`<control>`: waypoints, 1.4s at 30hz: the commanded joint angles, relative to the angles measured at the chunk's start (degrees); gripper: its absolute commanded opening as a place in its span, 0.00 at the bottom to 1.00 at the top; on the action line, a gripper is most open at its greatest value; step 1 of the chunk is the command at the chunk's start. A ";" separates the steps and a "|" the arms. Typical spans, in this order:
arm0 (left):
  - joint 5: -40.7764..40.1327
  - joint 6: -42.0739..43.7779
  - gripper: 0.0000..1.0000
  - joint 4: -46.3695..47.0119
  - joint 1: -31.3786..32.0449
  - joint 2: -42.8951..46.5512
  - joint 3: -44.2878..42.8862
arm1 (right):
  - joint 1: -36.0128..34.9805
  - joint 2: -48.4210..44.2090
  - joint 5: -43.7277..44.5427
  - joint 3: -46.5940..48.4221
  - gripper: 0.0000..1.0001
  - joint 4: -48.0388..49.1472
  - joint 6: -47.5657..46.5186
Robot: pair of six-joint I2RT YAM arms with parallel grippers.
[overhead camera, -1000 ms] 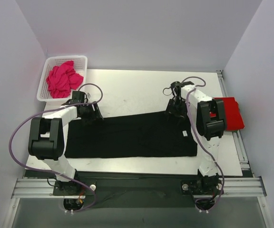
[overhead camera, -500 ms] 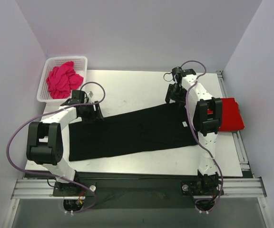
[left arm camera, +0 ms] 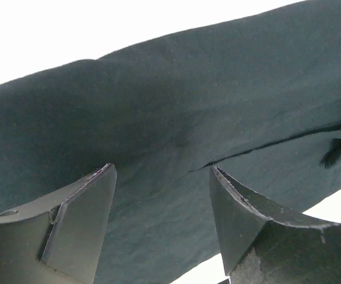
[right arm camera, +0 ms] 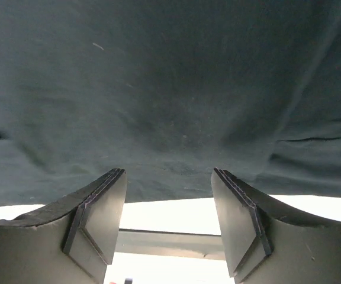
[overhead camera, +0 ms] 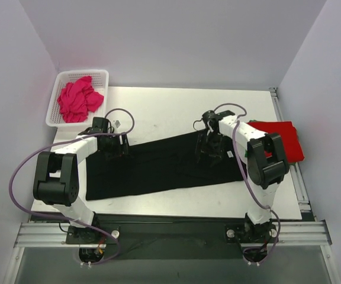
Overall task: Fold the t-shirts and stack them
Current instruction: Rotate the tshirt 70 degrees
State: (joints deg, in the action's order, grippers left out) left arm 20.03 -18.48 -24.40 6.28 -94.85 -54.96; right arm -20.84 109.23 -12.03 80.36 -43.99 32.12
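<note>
The black t-shirt point(overhead camera: 158, 168) is lying as a long folded band across the middle of the desk point(overhead camera: 170, 112), slanting slightly upward toward the right of the frame. The left hand point(overhead camera: 116, 145) is hovering at the band's upper left edge and the right hand point(overhead camera: 209, 155) is sitting over its upper right part. Both are standing with fingers apart, gripping nothing.

The danger, as I judge it, is lying in uneven pinching. If one hand is catching only the top layer, the fold is going to peel open. If the two are lifting out of step, the band is going to skew.

The red t-shirt point(overhead camera: 284, 139) is resting folded at the right edge. The magenta-pink t-shirt point(overhead camera: 79, 100) is waiting crumpled in the basket point(overhead camera: 83, 71) at upper left.
</note>
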 commanded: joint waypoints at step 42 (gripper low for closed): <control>3.70 -4.28 0.76 -1.09 7.95 6.60 9.42 | 11.26 26.84 -7.72 49.38 0.62 -8.22 -4.33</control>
State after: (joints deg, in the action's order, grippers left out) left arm 24.23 -20.03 -26.11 13.39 -90.13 -48.03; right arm -9.78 143.83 -15.35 130.72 -51.99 30.89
